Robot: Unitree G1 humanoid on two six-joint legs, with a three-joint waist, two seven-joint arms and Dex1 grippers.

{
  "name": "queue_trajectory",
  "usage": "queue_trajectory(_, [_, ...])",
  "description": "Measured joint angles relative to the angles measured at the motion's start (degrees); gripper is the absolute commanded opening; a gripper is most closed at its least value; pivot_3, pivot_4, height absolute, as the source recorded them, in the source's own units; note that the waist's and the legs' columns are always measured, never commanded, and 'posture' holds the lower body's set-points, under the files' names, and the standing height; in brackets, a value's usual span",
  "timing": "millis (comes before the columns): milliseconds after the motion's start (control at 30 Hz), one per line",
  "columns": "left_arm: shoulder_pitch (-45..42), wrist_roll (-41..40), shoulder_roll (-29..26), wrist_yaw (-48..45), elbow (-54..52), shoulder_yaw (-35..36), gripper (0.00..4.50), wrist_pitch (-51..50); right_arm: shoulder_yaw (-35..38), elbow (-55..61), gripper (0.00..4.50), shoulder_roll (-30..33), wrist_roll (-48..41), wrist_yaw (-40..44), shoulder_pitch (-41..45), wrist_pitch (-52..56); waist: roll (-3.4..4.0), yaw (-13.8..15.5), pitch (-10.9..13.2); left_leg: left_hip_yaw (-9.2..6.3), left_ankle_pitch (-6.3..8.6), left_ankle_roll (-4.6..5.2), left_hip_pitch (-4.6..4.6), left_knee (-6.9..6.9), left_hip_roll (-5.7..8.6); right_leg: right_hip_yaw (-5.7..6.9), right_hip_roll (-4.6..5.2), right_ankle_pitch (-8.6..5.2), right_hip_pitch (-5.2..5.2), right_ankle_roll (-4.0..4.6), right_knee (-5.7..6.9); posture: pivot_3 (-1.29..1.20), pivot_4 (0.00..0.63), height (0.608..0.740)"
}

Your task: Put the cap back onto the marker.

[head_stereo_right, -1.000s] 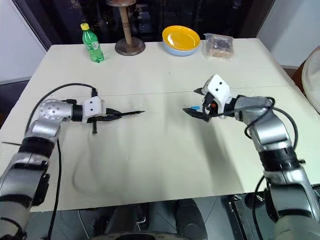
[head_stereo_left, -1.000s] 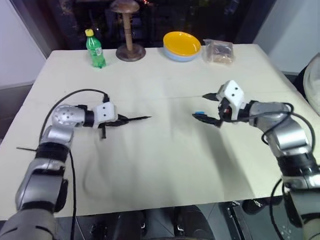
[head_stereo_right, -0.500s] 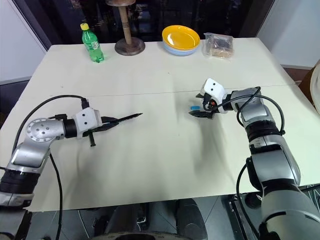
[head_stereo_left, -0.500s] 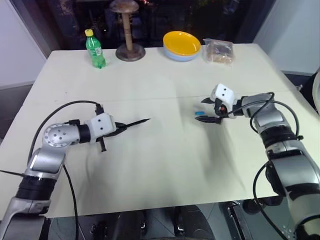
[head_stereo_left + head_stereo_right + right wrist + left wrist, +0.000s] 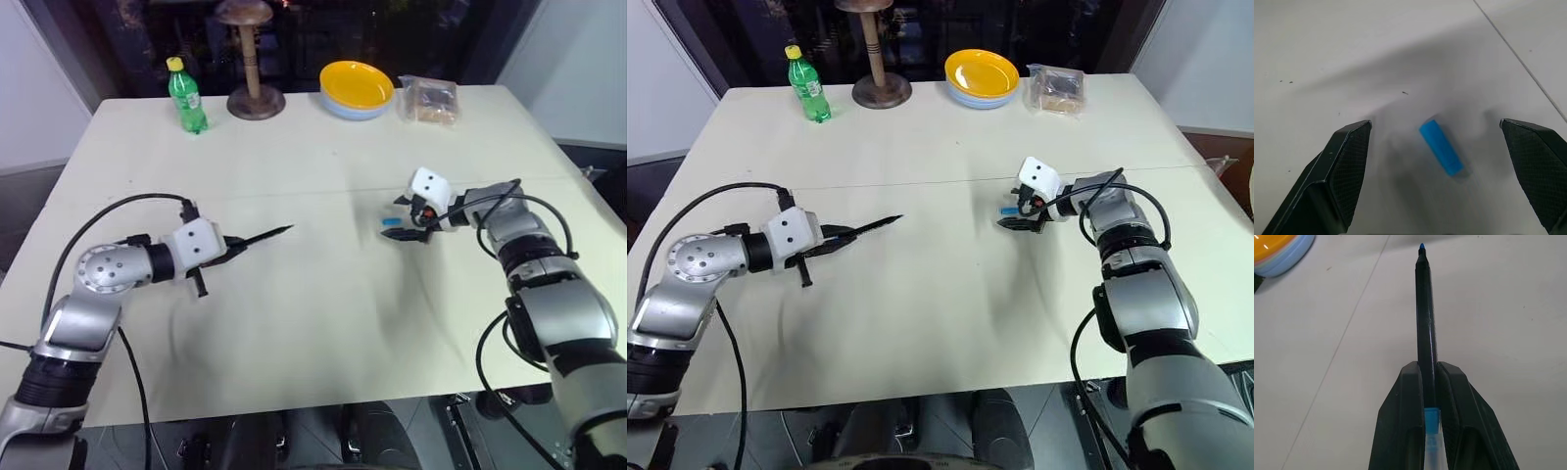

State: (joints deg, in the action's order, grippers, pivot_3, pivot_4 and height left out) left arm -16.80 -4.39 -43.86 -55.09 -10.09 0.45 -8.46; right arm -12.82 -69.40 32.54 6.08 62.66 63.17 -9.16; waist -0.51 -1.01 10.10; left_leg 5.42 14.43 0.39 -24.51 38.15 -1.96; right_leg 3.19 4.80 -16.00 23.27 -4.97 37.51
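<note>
Left gripper [image 5: 1427, 382] clenched on the marker [image 5: 1424, 313], blue tip pointing out over the table [image 5: 323, 323], while the right gripper [image 5: 1437, 142] hangs with fingers [image 5: 1347, 161] spread wide either side of the cap [image 5: 1441, 147], which lies loose on the table.

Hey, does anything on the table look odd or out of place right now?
Only the cap: it lies loose on the table between the open right gripper fingers, while the left gripper holds the marker uncapped. Nothing spilled or damaged.
</note>
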Motion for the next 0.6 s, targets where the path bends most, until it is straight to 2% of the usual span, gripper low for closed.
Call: queue_trajectory(600, [0.2,-0.7,-0.5,0.4,-2.1,0.0,0.03,-1.4,0.5,-1.7,4.37,-0.1,2.7,-1.5,0.1,1.1,0.01,0.0,0.0,0.01,-0.01,-0.01,0.01,0.00,0.00,-0.01,0.00,0.00,0.00,0.00,0.00,0.00,0.150,0.740])
